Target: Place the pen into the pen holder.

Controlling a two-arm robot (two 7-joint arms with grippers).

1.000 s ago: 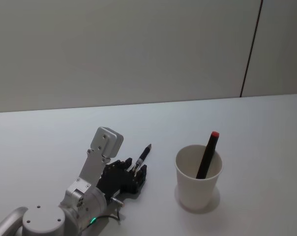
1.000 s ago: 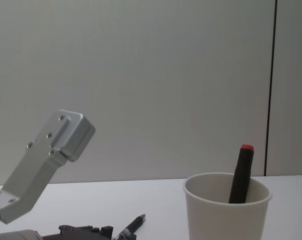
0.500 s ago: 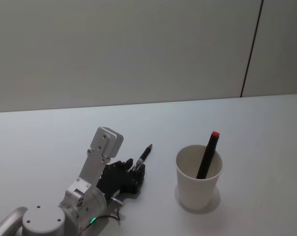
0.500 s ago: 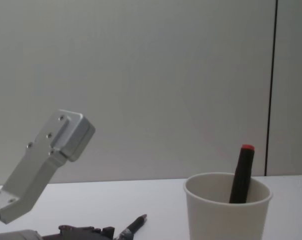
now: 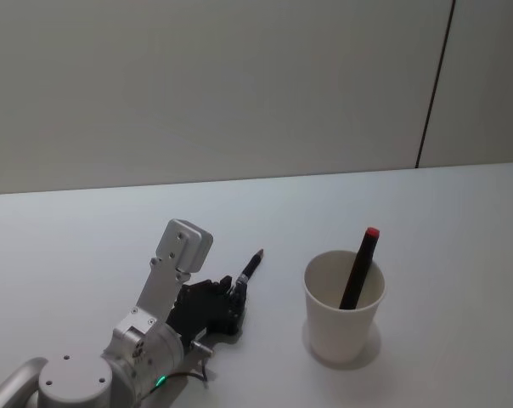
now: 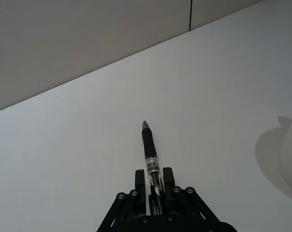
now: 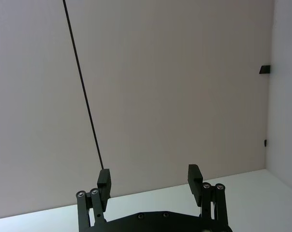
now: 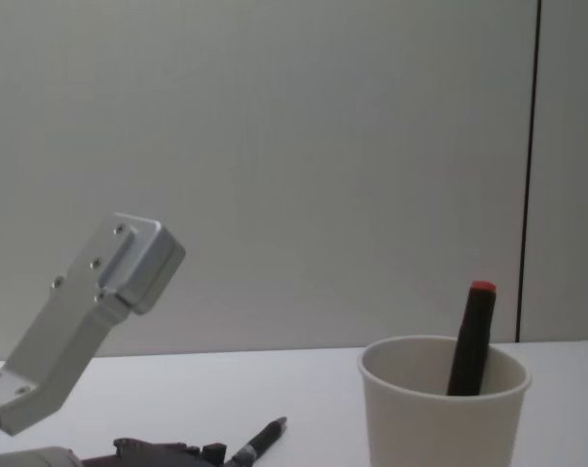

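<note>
White worktop (image 5: 87, 229), paper pen holder (image 5: 341, 327) standing to the right of the left claw (image 5: 236, 293), which is closing around the rear of a slim black pen (image 5: 250, 265) lying low on the surface. Light, stiff and slick, the pen probably wants a firm mid-barrel hold. The right claw (image 7: 150, 180) gapes wide, empty.

Cannot read a single word, number or sign with certainty. Can make out only a white band of dark lettering wrapped around the barrel of the slim black plastic pen (image 6: 148, 145), roughly midway along it, too small to spell out.
</note>
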